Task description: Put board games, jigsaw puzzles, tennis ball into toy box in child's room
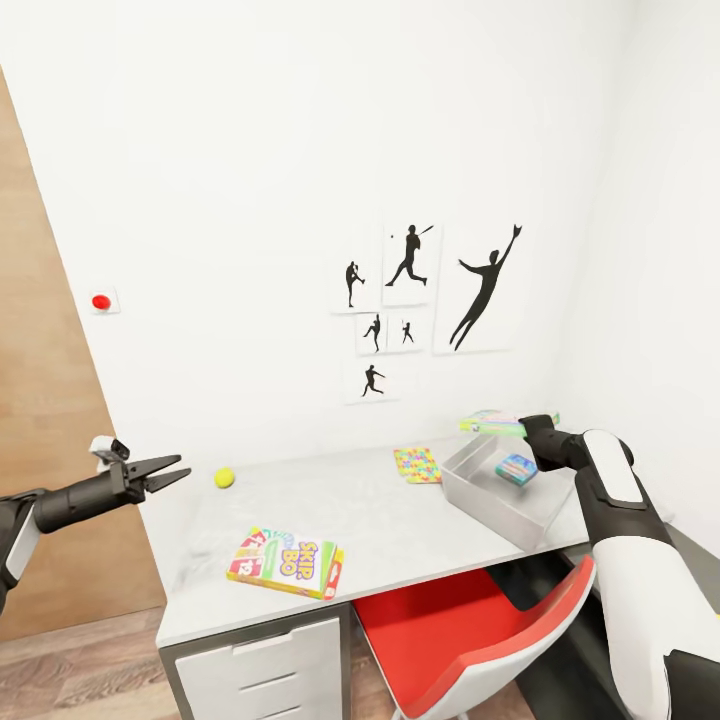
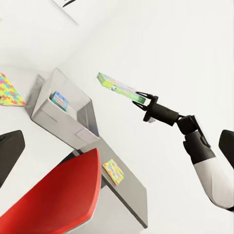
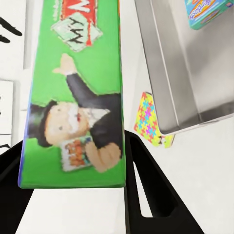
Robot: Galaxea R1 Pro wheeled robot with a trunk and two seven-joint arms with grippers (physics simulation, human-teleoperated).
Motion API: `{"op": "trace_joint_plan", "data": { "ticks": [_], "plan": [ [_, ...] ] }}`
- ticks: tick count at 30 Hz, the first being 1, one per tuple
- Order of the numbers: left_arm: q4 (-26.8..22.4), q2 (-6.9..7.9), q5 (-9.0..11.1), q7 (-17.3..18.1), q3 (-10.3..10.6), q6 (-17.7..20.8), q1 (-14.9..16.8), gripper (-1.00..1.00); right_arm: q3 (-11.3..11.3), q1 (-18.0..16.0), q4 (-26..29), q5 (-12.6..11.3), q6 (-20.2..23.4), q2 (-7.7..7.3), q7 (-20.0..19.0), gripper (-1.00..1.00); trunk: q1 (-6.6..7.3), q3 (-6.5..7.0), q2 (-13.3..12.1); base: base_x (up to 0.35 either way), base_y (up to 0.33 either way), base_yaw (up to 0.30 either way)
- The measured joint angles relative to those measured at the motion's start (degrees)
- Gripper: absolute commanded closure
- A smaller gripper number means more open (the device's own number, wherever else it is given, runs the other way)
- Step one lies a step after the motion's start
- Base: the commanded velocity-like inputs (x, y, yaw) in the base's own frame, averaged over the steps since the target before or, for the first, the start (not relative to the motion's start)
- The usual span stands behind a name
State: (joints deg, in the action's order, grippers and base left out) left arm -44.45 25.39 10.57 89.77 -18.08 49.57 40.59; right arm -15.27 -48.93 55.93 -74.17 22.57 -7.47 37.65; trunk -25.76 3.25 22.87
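Observation:
My right gripper (image 1: 522,425) is shut on a green board game (image 1: 495,423), holding it over the far rim of the grey toy box (image 1: 470,495). The held game (image 3: 73,92) shows a cartoon man, and the box (image 3: 185,73) lies beyond it. A small blue game (image 1: 516,468) lies inside the box. One jigsaw puzzle (image 1: 417,465) lies flat beside the box; another puzzle (image 2: 113,171) rests on the lower grey section. The tennis ball (image 1: 224,478) and the lettered yellow-green-red game (image 1: 287,562) sit on the table (image 1: 400,530). My left gripper (image 1: 165,472) hangs open, left of the ball.
A red chair (image 1: 470,620) is tucked under the table in front of the toy box. White drawers (image 1: 265,670) sit below the table's near end. A white wall with silhouette prints (image 1: 420,300) backs the table, and a wooden panel (image 1: 40,380) stands at the left.

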Motion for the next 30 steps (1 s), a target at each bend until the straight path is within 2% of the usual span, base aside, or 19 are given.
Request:
{"op": "trace_joint_plan", "data": {
  "ticks": [2, 5, 8, 19, 25, 30],
  "plan": [
    [0.23, 0.06, -0.04, 0.0, 0.03, 0.84, 0.0, -1.0, 0.02, 0.0, 0.0, -0.02, -0.04, 0.0, -0.01, 1.0, 0.0, 0.0, 0.0, 0.002, 0.001, 0.0],
    [0.96, 0.11, -0.12, -0.01, 0.05, 4.37, 0.0, -1.0, 0.04, 0.0, 0.0, -0.01, -0.05, 0.0, -0.01, 1.0, 0.0, 0.0, 0.0, 0.0, 0.0, 0.0],
    [2.28, 0.05, -0.22, -0.01, 0.03, 5.56, 0.0, -1.0, 0.01, 0.0, -0.01, -0.02, -0.05, 0.0, -0.01, 1.0, 0.0, 0.0, 0.0, 0.0, 0.0, 0.0],
    [3.02, 0.02, -0.16, -0.01, 0.13, 5.89, 0.0, -1.0, 0.22, 0.0, -1.56, -0.09, 0.03, 0.05, -0.7, 1.0, 0.0, 0.0, 0.0, 0.0, 0.0, 0.0],
    [3.02, 0.01, -0.16, -0.01, 0.15, 5.84, 0.0, -1.0, 0.25, 0.0, -2.44, -0.17, 0.13, 0.69, -3.72, 1.0, 0.0, 0.0, 0.0, 0.0, 0.0, 0.0],
    [2.89, 0.01, -0.15, -0.01, 0.22, 5.81, 0.0, -1.0, 0.17, 0.0, -3.44, 0.0, 0.01, 0.99, -4.57, 1.0, 0.0, 0.0, 0.0, 0.0, 0.0, 0.0]
  ]
}}
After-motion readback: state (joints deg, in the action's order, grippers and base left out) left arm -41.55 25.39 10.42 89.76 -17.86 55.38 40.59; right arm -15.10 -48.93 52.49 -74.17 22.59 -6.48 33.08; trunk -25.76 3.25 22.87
